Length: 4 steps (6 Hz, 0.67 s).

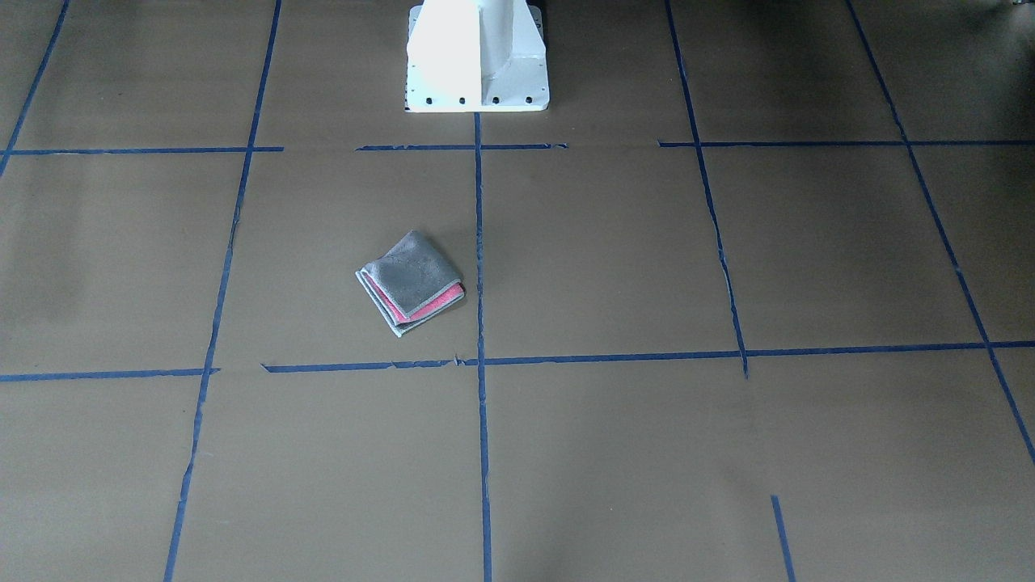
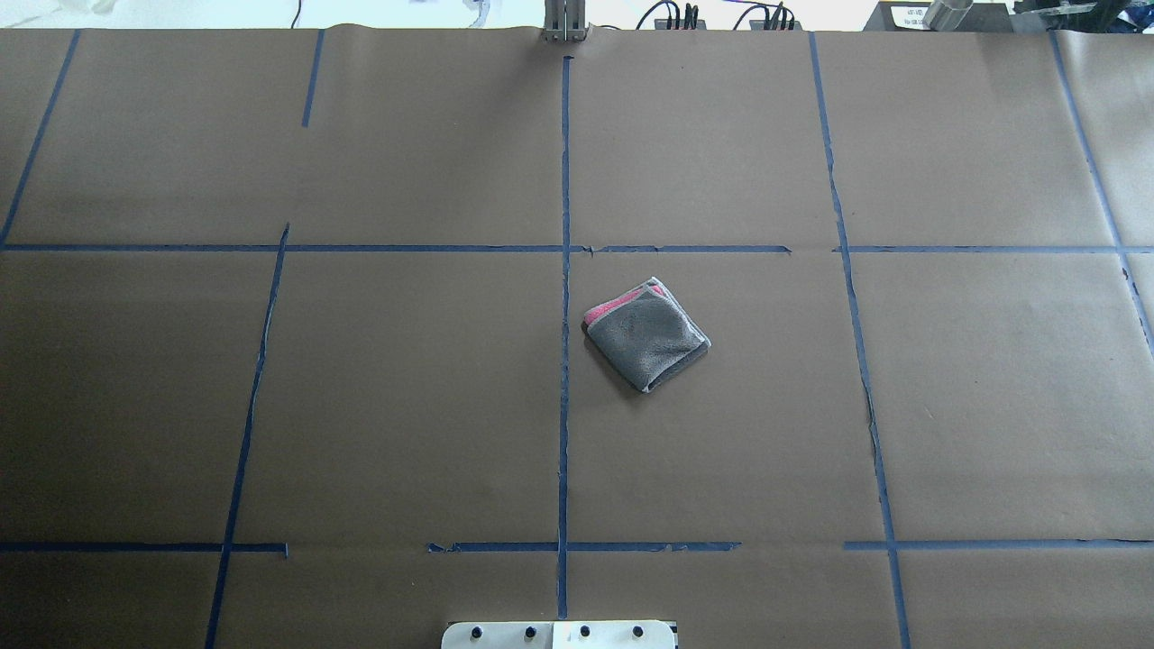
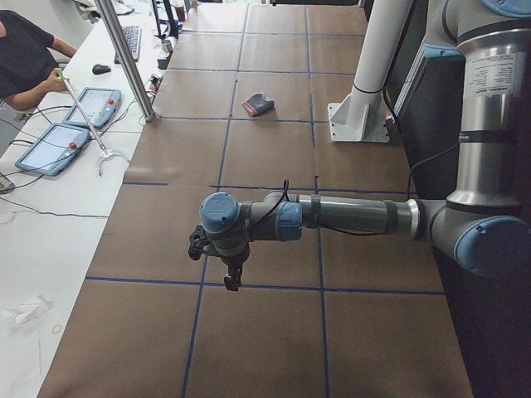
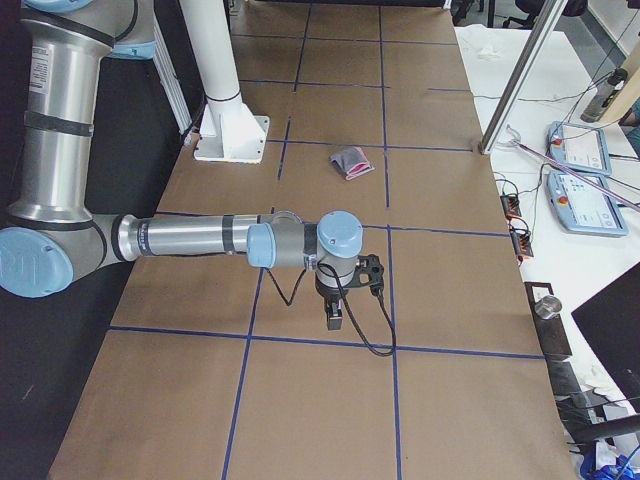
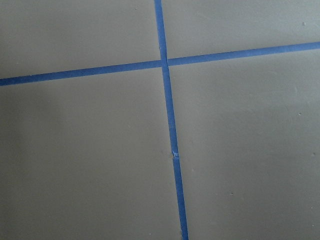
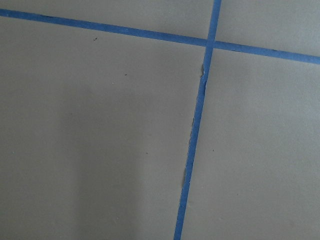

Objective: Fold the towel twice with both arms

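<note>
Overhead exterior view: towel [image 2: 646, 335] sits folded small, grey up with pink peeking out, just right of frame centre on the worktop [image 2: 406, 406]. The left tool [image 3: 233, 280] and right tool [image 4: 335, 318] only show from the sides, so can't tell if spread or pressed together.

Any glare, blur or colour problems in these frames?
Front-facing view: pedestal blown out white, towel sharp. Overhead view: far strip beyond the table overexposed. Both wrist views: soft, table reads grey rather than brown, faint shadow at left.
</note>
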Tool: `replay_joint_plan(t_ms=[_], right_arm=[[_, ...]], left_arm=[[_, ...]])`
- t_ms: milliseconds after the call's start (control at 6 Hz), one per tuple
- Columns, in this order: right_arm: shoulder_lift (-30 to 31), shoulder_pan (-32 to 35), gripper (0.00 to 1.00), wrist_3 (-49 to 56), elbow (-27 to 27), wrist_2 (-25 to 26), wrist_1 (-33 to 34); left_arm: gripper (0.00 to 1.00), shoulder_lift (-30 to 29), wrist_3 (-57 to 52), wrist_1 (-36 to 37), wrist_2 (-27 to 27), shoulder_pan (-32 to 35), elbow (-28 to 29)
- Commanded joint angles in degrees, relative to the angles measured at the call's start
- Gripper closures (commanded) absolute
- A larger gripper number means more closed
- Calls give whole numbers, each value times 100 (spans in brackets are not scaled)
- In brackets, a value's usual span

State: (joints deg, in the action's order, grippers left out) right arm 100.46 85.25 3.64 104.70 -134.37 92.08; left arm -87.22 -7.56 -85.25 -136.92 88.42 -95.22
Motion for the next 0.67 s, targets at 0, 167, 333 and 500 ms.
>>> replay_joint_plan(t_ms=[0, 167, 333, 500], right_arm=[[0, 0, 0, 13, 24, 24, -6], [-9, 0, 0, 14, 33, 24, -6], [0, 0, 0, 14, 111, 33, -6], [0, 0, 0, 14, 155, 33, -6]], left_arm=[[0, -5, -9, 0, -1, 0, 3], [0, -5, -17, 0, -1, 0, 21], [0, -14, 0, -9, -10, -9, 73], [0, -66, 0, 0, -1, -9, 82]])
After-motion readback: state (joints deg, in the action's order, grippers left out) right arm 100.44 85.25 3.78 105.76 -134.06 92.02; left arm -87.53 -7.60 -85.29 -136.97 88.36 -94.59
